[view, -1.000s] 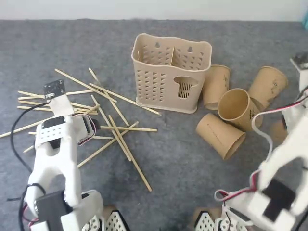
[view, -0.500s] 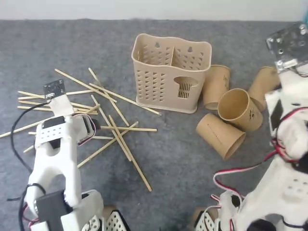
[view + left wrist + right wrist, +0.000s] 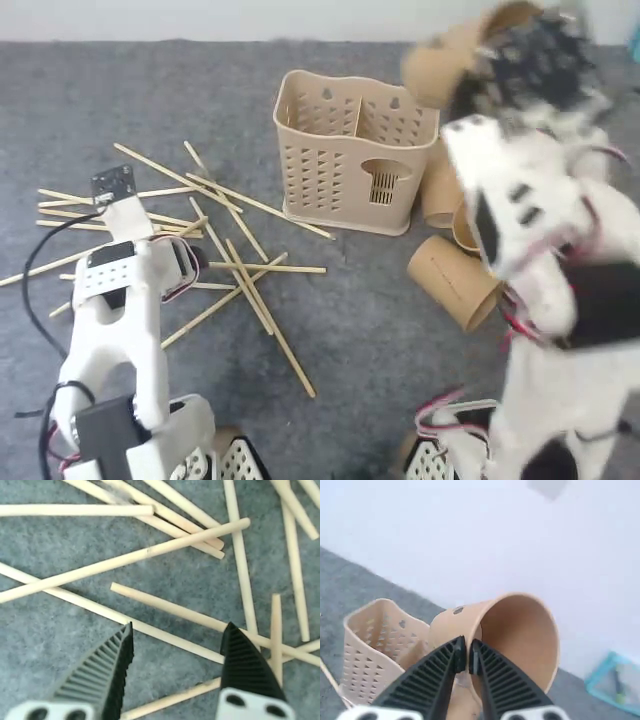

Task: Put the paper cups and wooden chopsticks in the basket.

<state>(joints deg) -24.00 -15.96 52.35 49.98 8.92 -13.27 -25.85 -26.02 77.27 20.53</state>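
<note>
"Black-toothed right gripper (image 3: 468,652): what has it got?"

"Its jaws are pinched together on the rim of a paper cup (image 3: 520,635), held up in the air by the far right corner of the basket (image 3: 355,150)."

"And the left gripper (image 3: 180,630)?"

"Spread wide, holding nothing, low over the wooden chopsticks (image 3: 150,550) scattered on the grey mat (image 3: 380,340) left of the basket. More cups (image 3: 455,280) lie just right of it."
</note>
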